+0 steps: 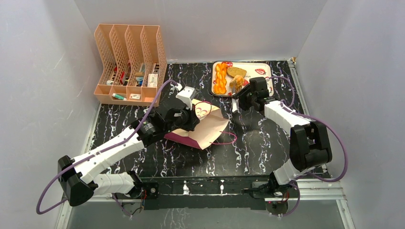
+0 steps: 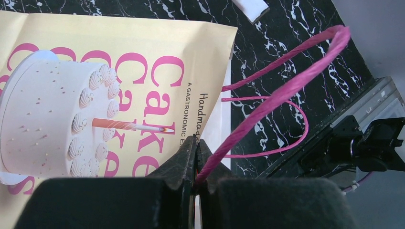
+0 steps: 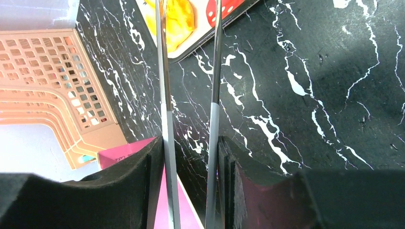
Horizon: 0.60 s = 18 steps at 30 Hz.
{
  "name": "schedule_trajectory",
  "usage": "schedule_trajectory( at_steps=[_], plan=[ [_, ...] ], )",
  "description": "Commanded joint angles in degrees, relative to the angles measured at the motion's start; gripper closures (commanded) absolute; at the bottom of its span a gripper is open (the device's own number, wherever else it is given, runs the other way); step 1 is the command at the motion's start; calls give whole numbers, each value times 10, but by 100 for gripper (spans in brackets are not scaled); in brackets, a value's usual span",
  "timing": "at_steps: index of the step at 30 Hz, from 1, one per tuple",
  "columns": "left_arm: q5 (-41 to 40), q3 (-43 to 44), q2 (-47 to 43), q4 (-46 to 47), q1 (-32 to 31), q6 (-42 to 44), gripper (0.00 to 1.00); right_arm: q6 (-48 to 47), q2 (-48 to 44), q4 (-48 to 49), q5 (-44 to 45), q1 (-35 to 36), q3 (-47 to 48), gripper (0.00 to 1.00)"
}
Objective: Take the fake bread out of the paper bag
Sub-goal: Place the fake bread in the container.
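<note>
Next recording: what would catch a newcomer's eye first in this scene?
The cream paper bag with pink "Cakes" lettering lies on its side mid-table, the left gripper pinched shut on its magenta cord handle. Glossy golden-orange toy pastries sit on a white strawberry-print tray at the far edge, with the right gripper holding metal tongs just in front of it.

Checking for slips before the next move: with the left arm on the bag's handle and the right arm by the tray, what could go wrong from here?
1. The left fingers pinch only the thin cord handle, so a pull could drag or tip the paper bag rather than steady it, or the cord could slip out.
2. The right fingers, holding metal tongs, sit close to the tray; a careless swing might knock the fake bread lying on it.
</note>
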Motion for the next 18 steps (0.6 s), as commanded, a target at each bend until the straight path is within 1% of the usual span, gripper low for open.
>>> schedule_trajectory(
  at_steps=[1, 6, 9, 18],
  plan=[
    [4, 12, -2, -9, 1, 15, 100, -16, -5, 35, -8, -7, 27, 60],
    [-1, 6, -3, -1, 1, 10, 100, -21, -7, 39, -17, -11, 25, 54],
    [0, 12, 8, 4, 1, 9, 100, -31, -13, 25, -21, -17, 35, 54],
    [-6, 14, 15, 8, 0, 2, 100, -37, -45, 21, -27, -29, 22, 54]
  ],
)
